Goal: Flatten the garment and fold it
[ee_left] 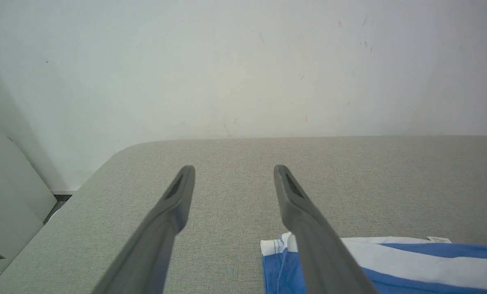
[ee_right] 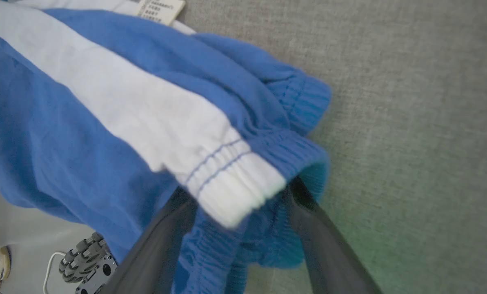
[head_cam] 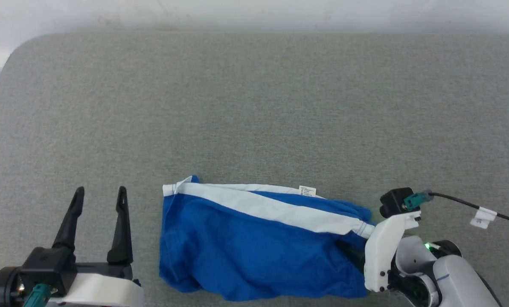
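At the near left, the left gripper hovers over the grey surface, its jaws released and spread, holding nothing. In the left wrist view they point toward the pale wall at the far edge. Just right of it lies the garment, bunched lengthwise along the near edge, well short of flat. A wide white stripe runs slantwise across the blue cloth, and a small white label pokes out at its far side. At the garment's right end sits the gathered waistband. The right gripper reaches into it from the near right, jaws parted. Their tips are hidden under the cloth, so they seem spread on either side of the waistband's white part rather than pinching it. Farther right, a black cable with a white tag trails across the surface.
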